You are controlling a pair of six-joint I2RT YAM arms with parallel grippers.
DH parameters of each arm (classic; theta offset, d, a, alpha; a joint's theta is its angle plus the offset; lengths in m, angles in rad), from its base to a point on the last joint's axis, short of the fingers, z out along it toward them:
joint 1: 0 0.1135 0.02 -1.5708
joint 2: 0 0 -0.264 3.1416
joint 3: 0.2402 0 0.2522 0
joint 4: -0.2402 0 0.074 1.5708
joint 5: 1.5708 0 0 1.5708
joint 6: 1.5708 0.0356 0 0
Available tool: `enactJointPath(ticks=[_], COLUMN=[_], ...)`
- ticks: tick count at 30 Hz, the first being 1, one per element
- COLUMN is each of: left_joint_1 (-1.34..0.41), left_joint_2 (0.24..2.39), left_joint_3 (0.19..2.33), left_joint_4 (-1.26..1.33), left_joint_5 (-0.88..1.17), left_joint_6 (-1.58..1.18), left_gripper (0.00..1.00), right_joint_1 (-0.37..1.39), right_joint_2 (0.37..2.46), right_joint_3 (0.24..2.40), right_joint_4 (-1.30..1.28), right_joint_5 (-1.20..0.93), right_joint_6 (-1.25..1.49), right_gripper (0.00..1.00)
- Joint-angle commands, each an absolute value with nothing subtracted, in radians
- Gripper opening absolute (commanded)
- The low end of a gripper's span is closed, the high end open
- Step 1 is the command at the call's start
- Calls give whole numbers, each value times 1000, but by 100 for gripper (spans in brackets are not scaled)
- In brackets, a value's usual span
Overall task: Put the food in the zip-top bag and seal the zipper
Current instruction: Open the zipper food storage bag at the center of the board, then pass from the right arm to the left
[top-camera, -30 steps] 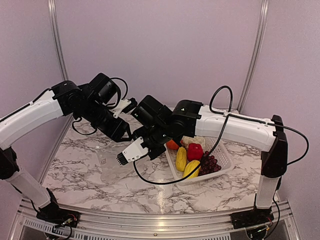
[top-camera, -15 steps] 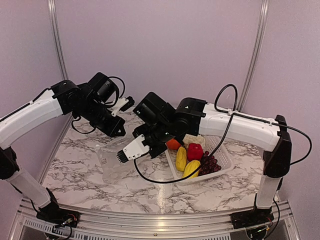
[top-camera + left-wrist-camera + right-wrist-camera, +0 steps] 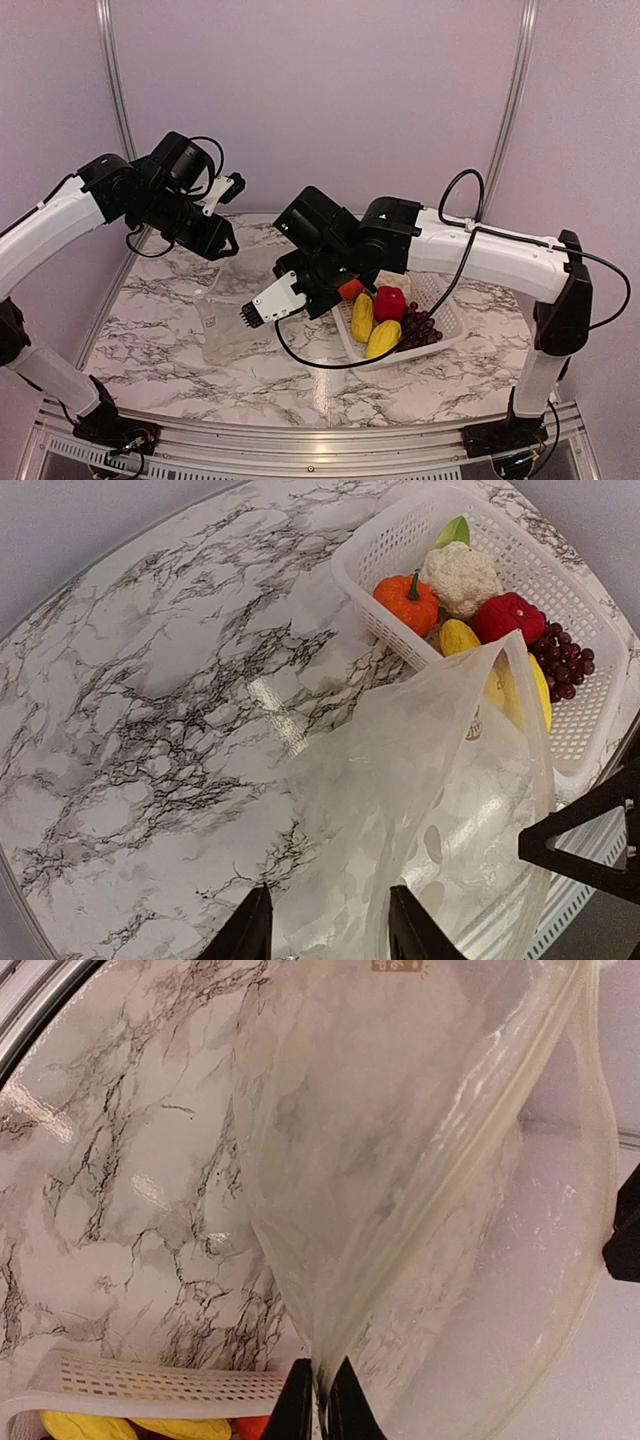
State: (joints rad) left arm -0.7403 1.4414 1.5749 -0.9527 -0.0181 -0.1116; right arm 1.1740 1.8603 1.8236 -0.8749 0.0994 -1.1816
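The clear white-dotted zip-top bag (image 3: 235, 320) hangs over the table's left half, with its bottom resting on the marble. My right gripper (image 3: 320, 1400) is shut on the bag's mouth edge, beside the zipper (image 3: 480, 1150); in the top view the right gripper (image 3: 297, 283) sits just left of the basket. My left gripper (image 3: 330, 932) is open with its fingers wide apart above the bag's film (image 3: 420, 780); in the top view the left gripper (image 3: 225, 245) is up and left of the bag. All the food lies in the white basket (image 3: 450, 330): pumpkin (image 3: 348, 290), cauliflower (image 3: 392, 283), red piece (image 3: 390, 303), yellow pieces (image 3: 362, 317), grapes (image 3: 420, 327).
The basket (image 3: 360, 555) stands at the table's right, close to the bag and my right wrist. A black cable (image 3: 330, 362) loops over the marble in front of the basket. Walls stand behind and on both sides.
My left gripper has pulled up and to the left, away from my right gripper and the bag's mouth. The bag's film now stands higher and more open beside my right gripper.
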Motion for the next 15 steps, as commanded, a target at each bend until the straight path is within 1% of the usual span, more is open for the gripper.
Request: enactJointPath(ticks=[1, 2, 5, 10, 15], left_joint_1=[-739, -739, -739, -750, -786], left_joint_2=[1457, 1463, 1488, 1534, 1538], left_joint_3=[1591, 1595, 1608, 1612, 1613], left_joint_4=[-949, -947, -945, -945, -948], left_joint_5=[42, 43, 54, 142, 160], left_joint_6=[-130, -133, -130, -121, -101], left_gripper=[52, 55, 60, 63, 64], right_joint_1=[1176, 1176, 1176, 1177, 1177], right_joint_2=[1845, 1846, 1850, 1855, 1853], right_joint_3=[1836, 1837, 1841, 1845, 1845], right_joint_4=[-872, -870, -869, -870, -871], right_joint_5=[115, 121, 123, 118, 116], right_joint_6=[-1179, -1182, -1186, -1186, -1184], right_gripper=[6, 6, 6, 6, 6])
